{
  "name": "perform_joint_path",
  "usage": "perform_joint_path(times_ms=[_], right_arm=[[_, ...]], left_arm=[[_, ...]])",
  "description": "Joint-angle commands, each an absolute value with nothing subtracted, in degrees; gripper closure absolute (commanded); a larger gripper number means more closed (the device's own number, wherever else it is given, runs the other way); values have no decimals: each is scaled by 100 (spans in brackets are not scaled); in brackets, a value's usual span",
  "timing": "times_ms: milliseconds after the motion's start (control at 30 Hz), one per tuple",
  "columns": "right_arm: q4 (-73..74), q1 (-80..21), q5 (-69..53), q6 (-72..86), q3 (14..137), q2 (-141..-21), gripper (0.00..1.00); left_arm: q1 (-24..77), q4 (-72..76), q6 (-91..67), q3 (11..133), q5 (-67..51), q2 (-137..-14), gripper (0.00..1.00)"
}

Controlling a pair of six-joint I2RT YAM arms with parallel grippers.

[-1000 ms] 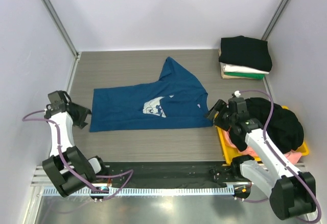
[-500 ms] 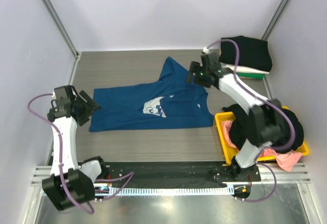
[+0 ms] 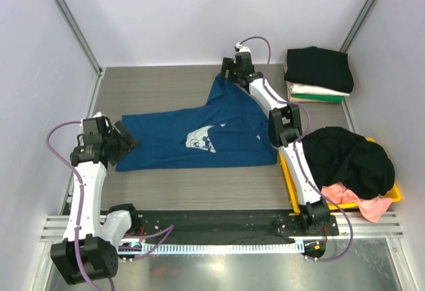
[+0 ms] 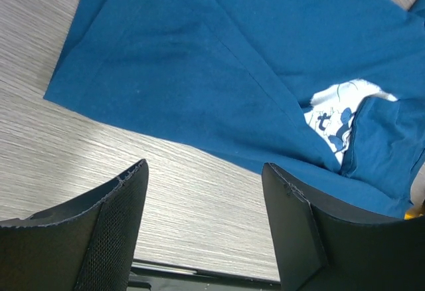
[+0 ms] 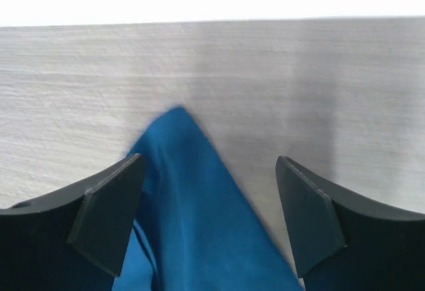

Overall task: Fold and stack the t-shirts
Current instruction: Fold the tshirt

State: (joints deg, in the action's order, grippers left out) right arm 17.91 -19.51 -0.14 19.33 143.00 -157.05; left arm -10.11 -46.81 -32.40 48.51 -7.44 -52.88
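Grey table (image 3: 153, 85) around blue t-shirt (image 3: 159, 145) edges

A dark blue t-shirt (image 3: 159, 141), its white print (image 3: 199, 138) showing, is laid partly folded in the middle, a folded stack (image 3: 319, 72) of black, white and green shirts is set far right, and a black-and-pink heap (image 3: 352, 165) nearer.

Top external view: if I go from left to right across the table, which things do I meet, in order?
left gripper → dark blue t-shirt → stack of folded t-shirts
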Motion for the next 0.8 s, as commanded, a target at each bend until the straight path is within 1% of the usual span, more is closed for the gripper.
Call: perform_joint_path(times_ms=[0,100,133,200,233,300,333,367,433,467,533,567,633,667,767], right_arm=[[845,-1986,229,1723,14695,-15942,13],[993,-2047,88,1723,15195,-16356,14],[993,-2074,79,1714,15118,-16348,14],[984,-2179,70,1714,14899,-16295,18],[1063,-2180,-130,1749,14863,-16269,19],[1125,-2224,-167,1880,14827,-16260,27],[1160,-2215,-184,1942,14845,-16277,32],[1212,-2215,-185,1977,14845,-16277,44],[1292,-2206,-263,2048,14836,-16286,52],[1344,-2197,-298,2065,14810,-16269,59],[1345,-2154,-456,2144,14705,-16234,67],[1293,-2119,-535,2188,14661,-16216,81],[1196,-2013,-781,2276,14424,-16146,96],[1030,-1987,-817,2276,14292,-16085,99],[600,-1899,-879,2302,13625,-15707,99]], left_arm=[[-993,-4421,-3164,4834,-668,-5081,30],[-984,-4368,-3164,4799,-694,-4983,30],[-984,-4368,-3164,4799,-694,-4983,30],[-993,-4377,-3155,4808,-694,-5018,30],[-984,-4368,-3155,4808,-694,-5010,30],[-984,-4368,-3155,4808,-712,-5001,31],[-984,-4368,-3155,4799,-712,-5001,31],[-984,-4368,-3155,4799,-712,-4992,31],[-984,-4368,-3155,4799,-686,-5010,31],[-993,-4377,-3155,4799,-668,-5010,31],[-993,-4386,-3155,4808,-624,-5054,31],[-993,-4403,-3155,4816,-572,-5071,32],[-993,-4395,-3155,4834,-510,-5132,32],[-1002,-4412,-3173,4843,-414,-5185,33],[-993,-4194,-3260,4974,-264,-5553,34]])
